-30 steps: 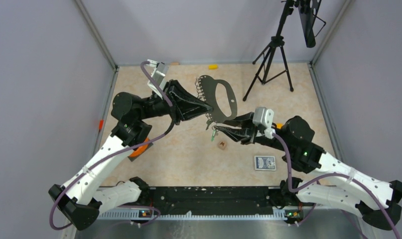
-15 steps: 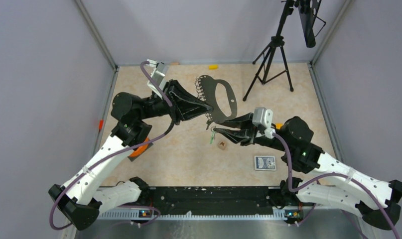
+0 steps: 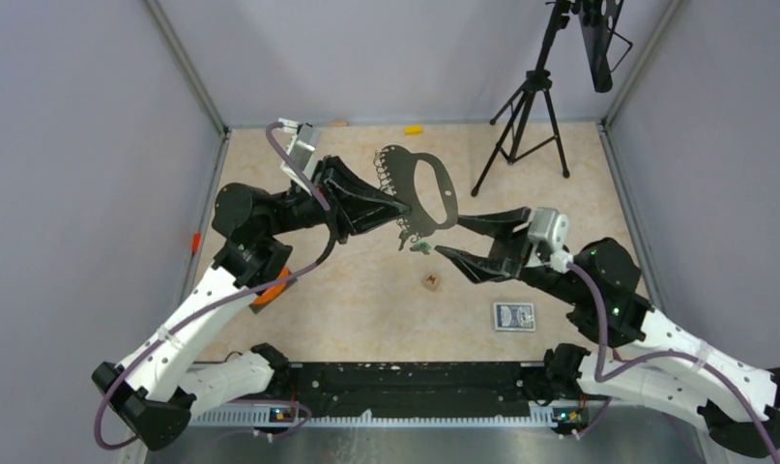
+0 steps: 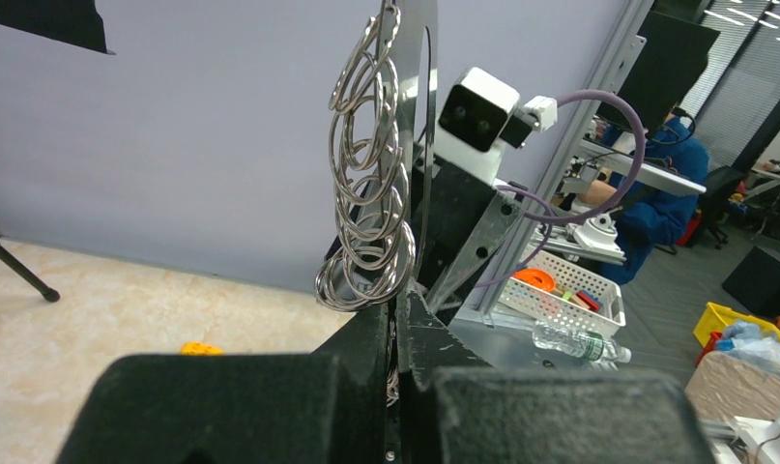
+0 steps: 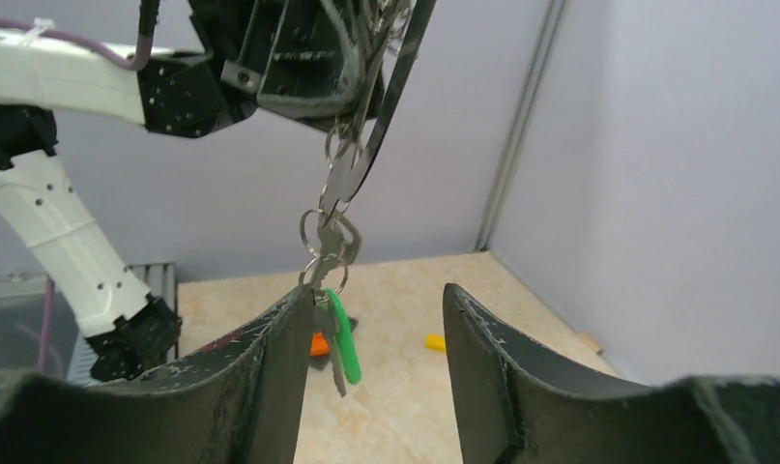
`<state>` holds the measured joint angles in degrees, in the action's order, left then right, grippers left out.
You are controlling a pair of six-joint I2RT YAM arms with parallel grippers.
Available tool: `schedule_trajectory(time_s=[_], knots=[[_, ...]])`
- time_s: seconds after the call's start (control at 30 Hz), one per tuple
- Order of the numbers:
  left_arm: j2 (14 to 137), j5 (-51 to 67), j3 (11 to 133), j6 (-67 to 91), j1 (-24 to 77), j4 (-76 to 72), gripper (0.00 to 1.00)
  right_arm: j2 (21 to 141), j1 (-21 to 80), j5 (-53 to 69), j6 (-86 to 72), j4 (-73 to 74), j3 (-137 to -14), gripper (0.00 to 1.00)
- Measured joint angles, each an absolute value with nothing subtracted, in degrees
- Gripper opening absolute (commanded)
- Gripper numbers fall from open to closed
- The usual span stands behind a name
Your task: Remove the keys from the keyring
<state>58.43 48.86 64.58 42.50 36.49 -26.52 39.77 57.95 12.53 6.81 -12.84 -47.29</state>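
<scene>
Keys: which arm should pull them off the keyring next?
Right, most likely. The right gripper is open, and the keys hang right at its fingertips, beside one finger. The left gripper is shut on the keyring, holding it up, so it is not free.

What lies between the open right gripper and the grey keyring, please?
In the right wrist view, the keys, one green-headed, dangle on small linked rings below the keyring, close to the open right gripper.

Pale lilac walls [image 3: 76, 145] enclose a beige marbled tabletop [image 3: 366, 309] with a black tripod [image 3: 538, 77] back right
</scene>
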Motion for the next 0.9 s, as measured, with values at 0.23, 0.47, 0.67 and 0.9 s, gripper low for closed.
schedule_trajectory(time_s=[0.23, 0.47, 0.67, 0.9], knots=[[56.95, 47.9, 63.22, 41.63, 36.49, -27.42, 0.0, 35.44, 57.95, 7.88, 2.57, -15.49, -47.31, 0.63], [57.01, 47.7, 62.39, 41.85, 36.49, -28.71, 0.0, 41.25, 57.95, 5.45, -6.35, -21.76, -47.29, 0.62], [57.01, 46.63, 62.37, 41.87, 36.45, -29.95, 0.0, 44.36, 57.95, 6.48, -11.22, -27.33, -47.24, 0.54], [57.08, 46.52, 62.33, 41.87, 36.49, -29.95, 0.0, 45.89, 57.95, 9.37, -14.22, -32.51, -47.24, 0.39]])
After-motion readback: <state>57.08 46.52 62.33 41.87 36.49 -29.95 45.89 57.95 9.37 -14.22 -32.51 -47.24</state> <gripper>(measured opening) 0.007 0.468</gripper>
